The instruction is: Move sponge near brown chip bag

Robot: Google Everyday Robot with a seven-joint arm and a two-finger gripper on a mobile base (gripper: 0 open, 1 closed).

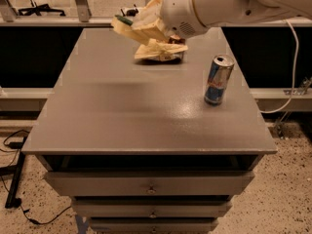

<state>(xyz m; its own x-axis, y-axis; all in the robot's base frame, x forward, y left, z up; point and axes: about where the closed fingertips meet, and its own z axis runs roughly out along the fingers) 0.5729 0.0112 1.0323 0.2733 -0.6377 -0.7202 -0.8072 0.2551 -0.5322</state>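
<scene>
My gripper point(127, 24) is high over the far part of the grey table point(122, 111), left of its middle. It is shut on the sponge point(124, 20), whose dark green top and pale yellow foam stick out to the left. The brown chip bag point(160, 52) lies on the table just below and right of the gripper. Only its pale yellow lower part and a dark strip show, because my white arm point(214, 4) covers its top. The sponge is held above the table, a short way up and left of the bag.
A blue-and-silver drink can point(218, 79) stands upright on the right side of the table. Drawers point(148, 184) are under the front edge. A rail and metal posts point(80, 1) run behind the table. Cables lie on the floor at left.
</scene>
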